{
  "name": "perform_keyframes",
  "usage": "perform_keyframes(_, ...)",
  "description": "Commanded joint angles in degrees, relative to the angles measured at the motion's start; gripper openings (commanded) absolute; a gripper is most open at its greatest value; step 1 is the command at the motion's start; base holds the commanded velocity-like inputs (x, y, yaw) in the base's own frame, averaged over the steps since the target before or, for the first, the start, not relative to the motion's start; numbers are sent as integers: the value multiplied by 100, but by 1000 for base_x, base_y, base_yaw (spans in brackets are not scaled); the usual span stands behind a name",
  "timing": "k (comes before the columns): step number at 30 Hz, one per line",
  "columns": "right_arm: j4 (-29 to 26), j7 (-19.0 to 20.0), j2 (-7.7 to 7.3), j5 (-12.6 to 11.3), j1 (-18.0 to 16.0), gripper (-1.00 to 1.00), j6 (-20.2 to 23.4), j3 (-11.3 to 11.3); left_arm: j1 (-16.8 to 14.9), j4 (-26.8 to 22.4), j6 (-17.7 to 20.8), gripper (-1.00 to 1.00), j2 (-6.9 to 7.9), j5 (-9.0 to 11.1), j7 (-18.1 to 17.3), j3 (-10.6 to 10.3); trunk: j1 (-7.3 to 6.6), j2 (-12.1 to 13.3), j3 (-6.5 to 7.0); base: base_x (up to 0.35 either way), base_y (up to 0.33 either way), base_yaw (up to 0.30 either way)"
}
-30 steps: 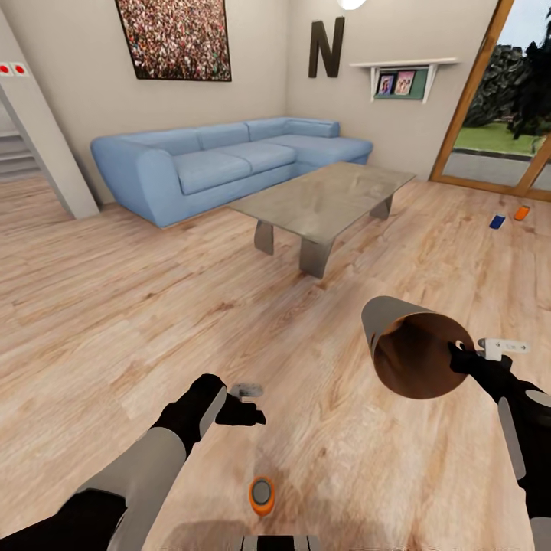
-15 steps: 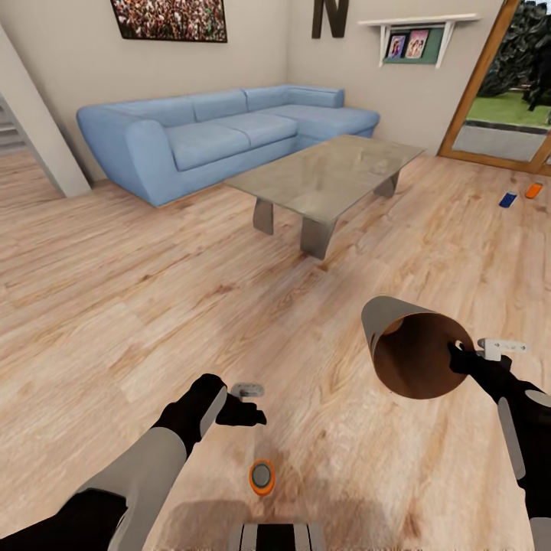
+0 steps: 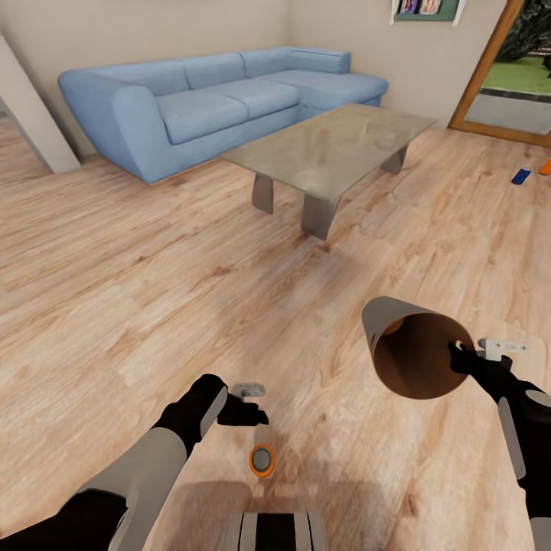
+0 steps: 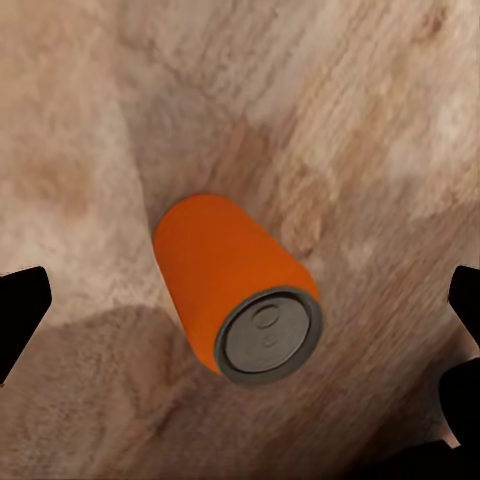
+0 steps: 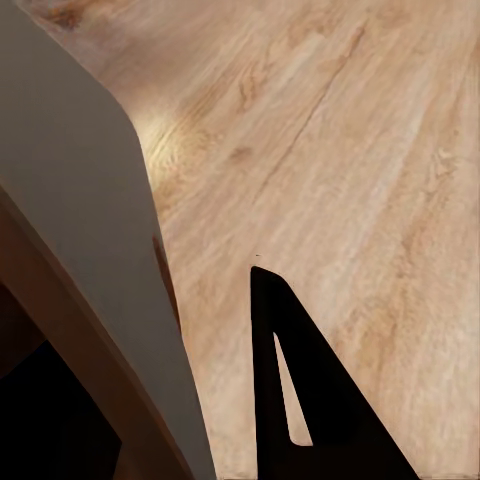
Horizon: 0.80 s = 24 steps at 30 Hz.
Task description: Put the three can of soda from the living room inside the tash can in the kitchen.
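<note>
An orange soda can point(image 3: 262, 461) stands on the wood floor just in front of my base, its grey top facing up. My left gripper point(image 3: 252, 404) hovers above and slightly beyond it, open. In the left wrist view the can point(image 4: 235, 285) sits between the spread fingertips point(image 4: 20, 312), untouched. My right gripper point(image 3: 461, 357) is shut on the rim of the grey trash can point(image 3: 405, 344), held tilted in the air with its brown inside facing me. The trash can wall point(image 5: 80, 230) is next to one finger point(image 5: 300, 390). A blue can point(image 3: 521, 176) and another orange can point(image 3: 546, 167) lie far right.
A glass coffee table point(image 3: 337, 145) stands ahead in the middle of the room, with a blue corner sofa point(image 3: 199, 103) behind it along the wall. A wood-framed glass door point(image 3: 505, 84) is at the far right. A wall corner point(image 3: 30, 115) juts in at the left.
The whole picture has shifted upward as the camera moved. The near orange can now shows closer under my left gripper. Both arms keep their pose, the trash can still held.
</note>
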Motion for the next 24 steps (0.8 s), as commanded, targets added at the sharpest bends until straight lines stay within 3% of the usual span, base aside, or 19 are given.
perform_keyframes(1,-15,40,0,-32,-7,-100,40,-14,-1,-6,26,100,4,55,22,-26,0,-4,-35,0,0,0)
perform_keyframes(9,-139,44,-1,-31,-25,-100,146,-11,-3,-6,25,100,10,55,17,-32,5,-6,-152,0,0,0)
perform_keyframes(13,-550,44,-5,-26,-36,-100,568,-6,-2,-6,27,100,9,55,17,-32,5,-6,-187,0,0,0)
perform_keyframes(14,-817,43,-10,-25,-41,-100,845,4,-2,-6,26,100,6,55,17,-32,5,-6,-196,0,0,0)
perform_keyframes(21,-1202,40,-19,-17,-58,-100,1169,74,0,-6,25,100,-1,62,9,-31,5,-6,-259,0,0,0)
perform_keyframes(24,-1214,40,-17,-10,-59,-100,1187,81,0,-6,25,100,-11,62,8,-28,13,-10,-353,0,0,0)
